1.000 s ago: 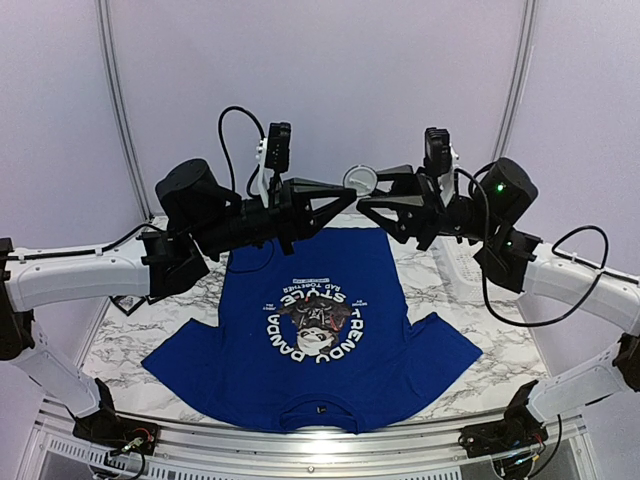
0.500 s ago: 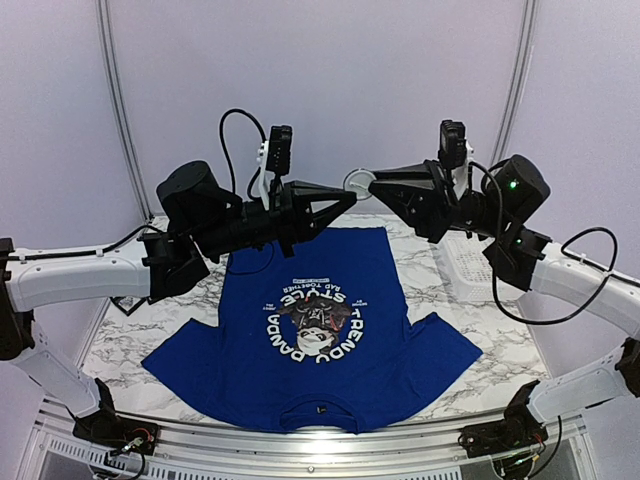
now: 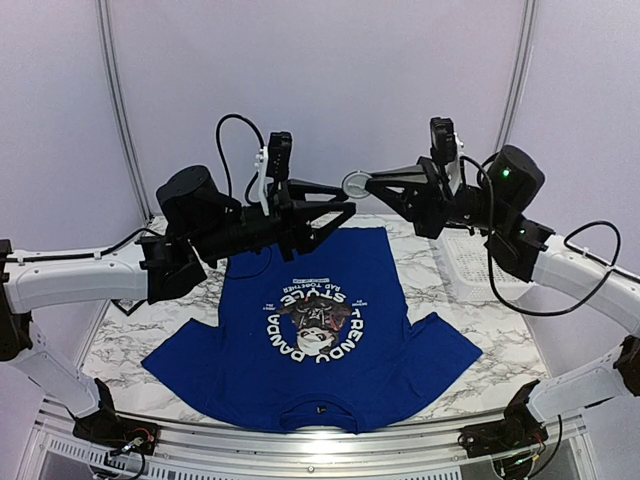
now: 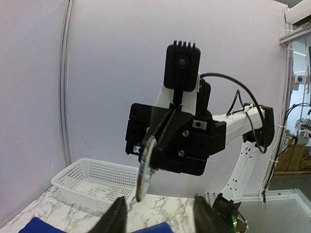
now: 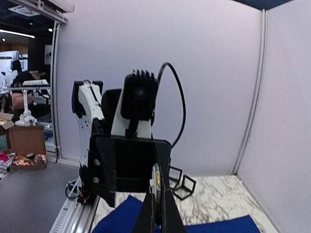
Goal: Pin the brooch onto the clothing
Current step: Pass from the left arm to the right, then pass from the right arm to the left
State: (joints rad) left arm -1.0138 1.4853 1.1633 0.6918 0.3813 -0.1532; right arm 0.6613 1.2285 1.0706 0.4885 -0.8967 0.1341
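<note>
The clothing, a royal-blue T-shirt [image 3: 250, 350] with a panda print, lies flat on the marble table [image 3: 500, 330]. Above its far hem, both arms meet in the air. The brooch [image 3: 355, 183], a small round disc, sits between the fingers of my right gripper [image 3: 368, 183], which is shut on it. My left gripper [image 3: 350, 199] stands open just left of the disc and does not touch it. In the left wrist view the brooch [image 4: 145, 167] hangs edge-on from the right gripper above my spread left fingers [image 4: 116, 219]. In the right wrist view, the brooch [image 5: 156, 182] is pinched edge-on.
A white plastic basket [image 3: 470, 262] stands at the table's right rear, also seen in the left wrist view as the basket [image 4: 92, 182]. Small black-framed boxes [image 5: 182, 184] lie at the table's left edge. Pale walls enclose the back and sides.
The right gripper closed on the brooch and the left gripper, which had been shut on it, opened and let go. The right gripper stayed almost in place.
</note>
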